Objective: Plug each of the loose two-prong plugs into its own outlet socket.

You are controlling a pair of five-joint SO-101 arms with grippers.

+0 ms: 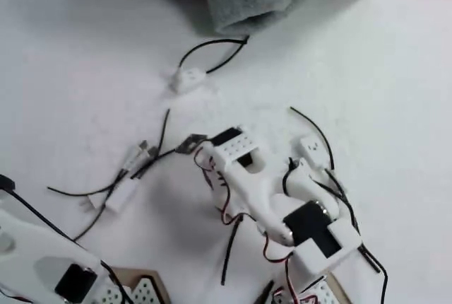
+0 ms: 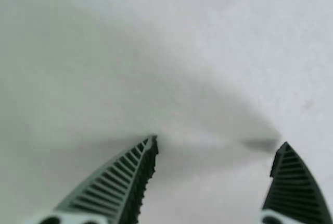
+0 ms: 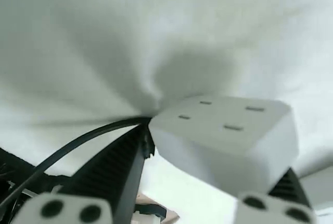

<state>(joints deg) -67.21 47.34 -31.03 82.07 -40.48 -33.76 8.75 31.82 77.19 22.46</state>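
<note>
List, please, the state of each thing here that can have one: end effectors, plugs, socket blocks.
left end effector: open, empty, over the bare table.
right end effector: shut on the socket block.
socket block: gripped, its slots empty.
far socket block: lying on the table, a plug plugged in.
loose plug: lying on the table, prongs bare.

Four-slot white socket (image 3: 223,135) — plugs (image 1: 145,151) loose
</note>
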